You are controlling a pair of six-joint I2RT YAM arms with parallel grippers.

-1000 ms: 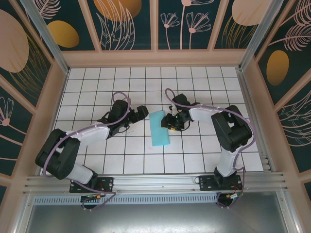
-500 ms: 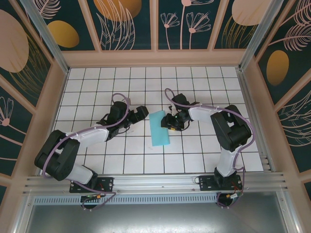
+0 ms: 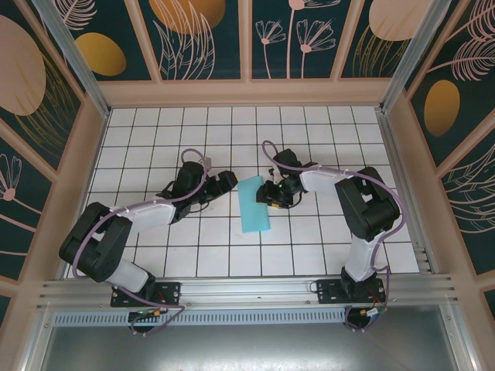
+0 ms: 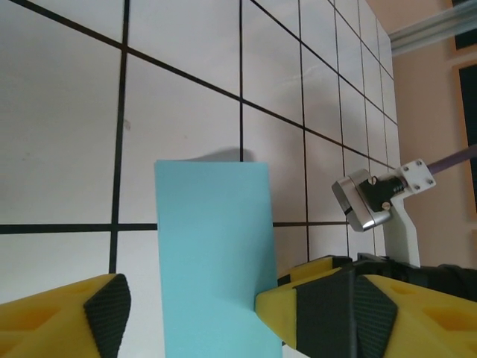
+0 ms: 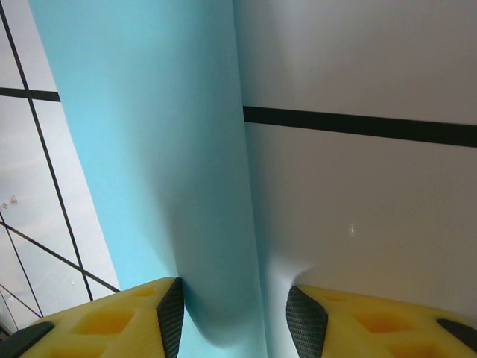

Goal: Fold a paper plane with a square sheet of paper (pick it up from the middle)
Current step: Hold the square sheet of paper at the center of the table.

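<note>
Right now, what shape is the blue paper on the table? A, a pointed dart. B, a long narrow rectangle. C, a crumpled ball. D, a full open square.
B: seen from above, the blue paper is a long narrow rectangle with straight edges and square corners, clearly longer than it is wide, with no pointed tip and no crumpling.

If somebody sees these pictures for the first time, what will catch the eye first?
The light-blue paper, a narrow rectangle, lies flat in the middle of the white grid table. The right gripper sits at its right edge, with yellow fingers on either side of that edge. The left gripper is close on the paper's left side, jaws apart.
</note>
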